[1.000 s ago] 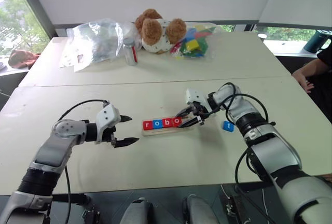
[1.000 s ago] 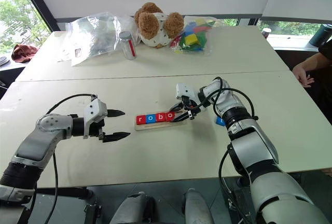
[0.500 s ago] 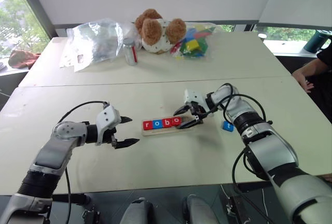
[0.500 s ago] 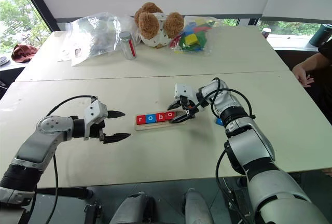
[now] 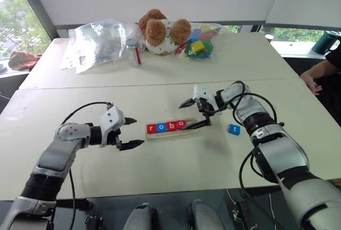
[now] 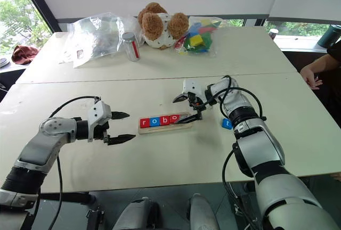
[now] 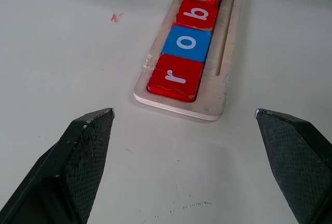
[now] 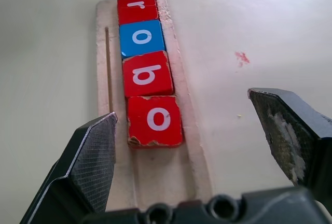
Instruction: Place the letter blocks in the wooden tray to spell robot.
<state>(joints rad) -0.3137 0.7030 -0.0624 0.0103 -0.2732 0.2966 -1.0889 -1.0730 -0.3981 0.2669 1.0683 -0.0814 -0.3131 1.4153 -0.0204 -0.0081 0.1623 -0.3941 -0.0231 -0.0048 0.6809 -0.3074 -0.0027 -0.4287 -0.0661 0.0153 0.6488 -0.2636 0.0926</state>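
— Why does the right tool (image 5: 194,114) hang just over the end of the long pale-wood tray (image 5: 193,129)?

— I think it is there because of the fourth piece. Its two black fingers are spread wide and hold nothing, and directly under them lies the red square tile with a white "o" (image 8: 154,120). The wide spread leaves that tile free on both sides.

— And what is inside the tray?

— Four tiles, side by side and touching. Counting away from the right tool: the red "o", then the red square tile with "b" (image 8: 147,74), the blue square tile with "o" (image 8: 141,38) and the red square tile with "r" (image 8: 137,7). The last slot, the one nearest to the right tool, is bare wood.

— So one letter is missing?

— Yes — the blue square tile with "t" (image 5: 234,129). It lies flat on the white table (image 5: 160,171), behind the right tool and beside its forearm, apart from the tray.

— And the left tool (image 5: 130,132)?

— Also spread wide and empty. It points at the "r" end of the tray from a little way off — perhaps it waits there to steady the tray, but this is only my guess.
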